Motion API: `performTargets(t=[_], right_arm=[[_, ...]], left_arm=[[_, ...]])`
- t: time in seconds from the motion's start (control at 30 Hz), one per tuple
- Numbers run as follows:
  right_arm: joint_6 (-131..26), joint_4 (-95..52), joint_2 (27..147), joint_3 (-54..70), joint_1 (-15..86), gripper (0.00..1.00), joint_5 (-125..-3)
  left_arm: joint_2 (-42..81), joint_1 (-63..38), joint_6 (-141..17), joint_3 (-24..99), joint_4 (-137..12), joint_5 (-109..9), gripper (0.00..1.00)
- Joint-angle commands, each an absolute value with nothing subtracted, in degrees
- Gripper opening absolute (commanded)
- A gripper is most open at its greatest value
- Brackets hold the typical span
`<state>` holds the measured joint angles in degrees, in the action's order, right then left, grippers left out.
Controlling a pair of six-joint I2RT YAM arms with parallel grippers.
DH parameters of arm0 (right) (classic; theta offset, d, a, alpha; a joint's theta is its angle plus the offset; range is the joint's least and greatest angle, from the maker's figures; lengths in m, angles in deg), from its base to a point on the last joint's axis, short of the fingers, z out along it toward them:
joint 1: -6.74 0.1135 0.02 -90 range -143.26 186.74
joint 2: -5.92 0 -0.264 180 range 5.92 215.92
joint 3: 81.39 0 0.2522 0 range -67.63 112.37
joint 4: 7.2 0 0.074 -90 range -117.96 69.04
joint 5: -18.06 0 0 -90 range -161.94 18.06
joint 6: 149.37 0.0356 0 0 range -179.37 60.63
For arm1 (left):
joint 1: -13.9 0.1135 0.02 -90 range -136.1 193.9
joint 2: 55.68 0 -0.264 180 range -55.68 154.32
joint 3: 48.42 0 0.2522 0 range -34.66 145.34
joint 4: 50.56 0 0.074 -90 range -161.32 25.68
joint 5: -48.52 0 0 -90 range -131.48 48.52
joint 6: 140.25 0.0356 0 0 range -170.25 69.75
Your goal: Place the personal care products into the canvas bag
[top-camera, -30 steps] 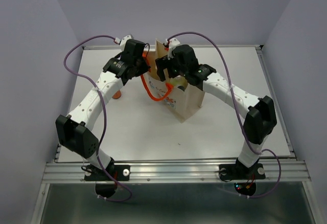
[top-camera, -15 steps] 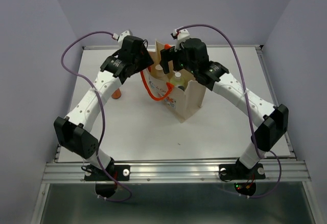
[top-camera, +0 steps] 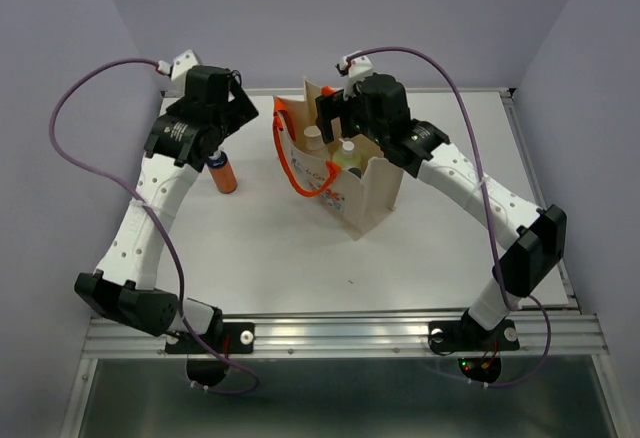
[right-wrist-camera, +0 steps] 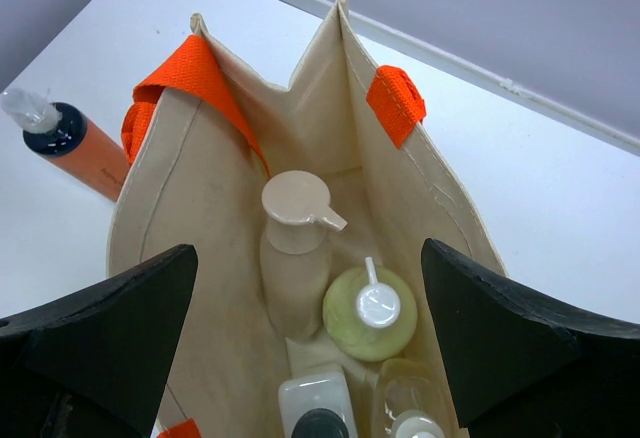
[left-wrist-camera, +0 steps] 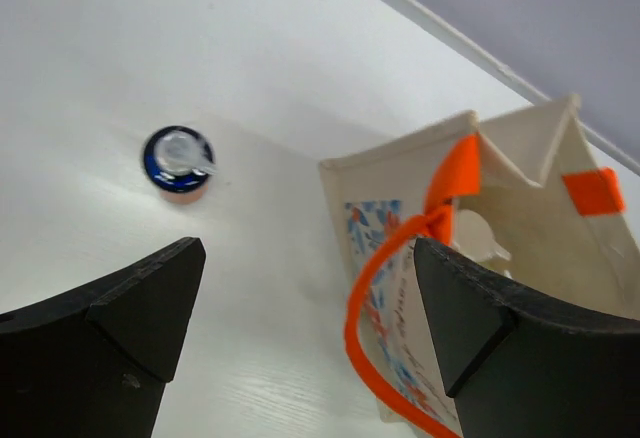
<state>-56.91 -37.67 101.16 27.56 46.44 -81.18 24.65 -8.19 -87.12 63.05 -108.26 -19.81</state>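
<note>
Here, left end effector (left-wrist-camera: 305, 278) spread wide, empty, above orange bottle (left-wrist-camera: 178, 159) upright on surface (top-camera: 250, 248) beside canvas bag (top-camera: 365, 193), right end effector (right-wrist-camera: 308, 288) spread wide, empty, over four bottles (right-wrist-camera: 368, 313) inside bag

Light bright, diffuse, from overhead. White tabletop (top-camera: 300, 248) shows only faint, soft shadows under the arms. Left wrist view: tabletop nearly washed out; small orange bottle with dark blue cap (left-wrist-camera: 178, 159) blurred by motion, black fingers (left-wrist-camera: 110, 338) of the left gripper (left-wrist-camera: 308, 248) crisp-edged. Right wrist view: beige canvas bag (right-wrist-camera: 330, 108) evenly lit inside, dimmer at depth.
</note>
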Motion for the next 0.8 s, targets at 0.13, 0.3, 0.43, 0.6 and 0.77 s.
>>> performTargets(t=[0.13,0.3,0.43,0.6,0.77], right_arm=[[-58.67,-36.87,95.57,27.56,45.93,1.0,-83.02],[-60.58,-36.95,94.34,25.97,45.93,1.0,-83.63],[-61.39,-36.95,94.07,25.09,45.93,1.0,-84.33],[-62.09,-36.95,92.84,23.6,45.93,1.0,-86.0],[-62.36,-36.95,91.7,21.84,45.93,1.0,-86.53]], left_arm=[[24.03,1.51,-81.55,55.78,-109.67,-20.92,0.99],[28.77,1.94,-75.24,55.0,-110.12,-21.87,0.99],[32.72,2.3,-74.77,55.95,-110.89,-17.59,0.99],[38.44,4.93,-74.69,57.27,-110.73,-18.18,0.99],[41.34,5.72,-73.2,57.62,-108.36,-20.91,0.99]])
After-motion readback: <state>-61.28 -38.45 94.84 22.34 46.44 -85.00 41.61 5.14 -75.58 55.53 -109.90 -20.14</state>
